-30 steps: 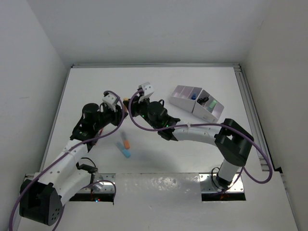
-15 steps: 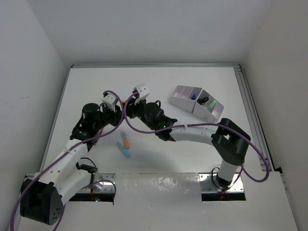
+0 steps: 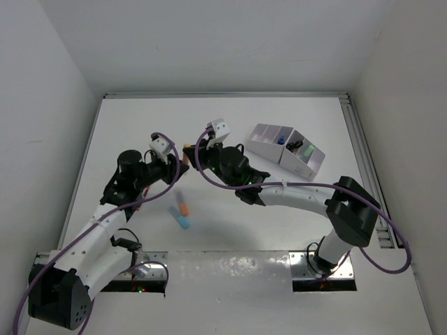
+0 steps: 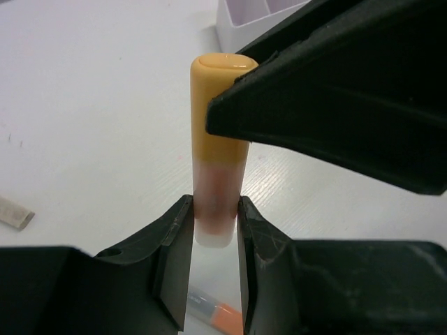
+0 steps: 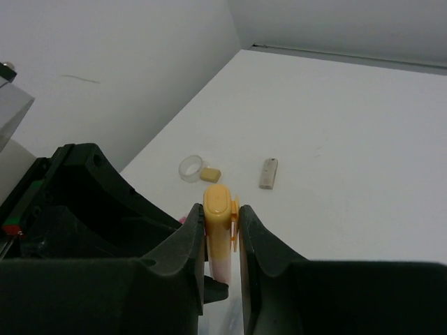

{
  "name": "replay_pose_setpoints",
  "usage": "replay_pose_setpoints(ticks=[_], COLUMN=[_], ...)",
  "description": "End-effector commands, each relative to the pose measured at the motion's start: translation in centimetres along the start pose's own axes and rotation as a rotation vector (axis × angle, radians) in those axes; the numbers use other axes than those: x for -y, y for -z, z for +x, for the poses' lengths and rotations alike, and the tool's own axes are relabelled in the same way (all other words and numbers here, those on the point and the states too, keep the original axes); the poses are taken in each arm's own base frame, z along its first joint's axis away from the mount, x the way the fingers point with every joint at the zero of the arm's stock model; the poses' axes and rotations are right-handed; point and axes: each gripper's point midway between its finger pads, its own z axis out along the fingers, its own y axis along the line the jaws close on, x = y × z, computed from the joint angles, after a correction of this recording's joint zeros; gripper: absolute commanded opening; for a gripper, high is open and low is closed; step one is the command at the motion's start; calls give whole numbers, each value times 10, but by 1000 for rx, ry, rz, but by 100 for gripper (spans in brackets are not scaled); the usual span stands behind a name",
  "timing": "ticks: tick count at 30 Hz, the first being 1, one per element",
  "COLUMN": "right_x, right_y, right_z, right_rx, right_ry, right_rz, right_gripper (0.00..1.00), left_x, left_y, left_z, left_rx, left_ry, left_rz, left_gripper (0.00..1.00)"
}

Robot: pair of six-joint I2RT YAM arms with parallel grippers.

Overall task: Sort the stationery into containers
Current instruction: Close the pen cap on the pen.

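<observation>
1. The left gripper is clenching its fingers on the pale pinkish lower end of a short plastic yellow-capped marker. The marker is standing upright in the centre of the left wrist view.
2. The right gripper is pinching the yellow cap of the same marker between both fingers, low in the middle of the right wrist view.
3. In the overhead view the two grippers are meeting just left of centre, holding the marker above the white table.
4. The white desk organizer with lilac-lined slanted compartments is sitting right of centre in the upper half, well apart from the held marker.
5. A short orange marker and a short blue marker are lying close together on the table, below the grippers.
6. A clear ring, a small yellow eraser and a small grey block are lying near one another, near the centre of the right wrist view.
</observation>
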Motion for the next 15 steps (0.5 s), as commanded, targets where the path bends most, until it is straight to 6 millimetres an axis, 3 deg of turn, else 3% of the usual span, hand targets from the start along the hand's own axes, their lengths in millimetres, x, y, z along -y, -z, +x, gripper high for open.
replay_pose_setpoints(ticks=[1,8,11,15], right_x=[21,55,83,111], right_y=[58,52,55,62], right_z=[145,92,78,39], right_rx=[-511,-368,-331,-241], right_ry=[25,-37,-65,-105], right_rz=[34,152,241,304], right_gripper=[0,0,0,0], left_x=[39,56,57,57], left_y=[44,40,42,43], left_z=[-178,-152,-150,-146], left_rx=[606,491,472,455], left_ry=[-342,-349,-343,-332], left_rz=[81,198,197,195], left_gripper=[2,55,67,71])
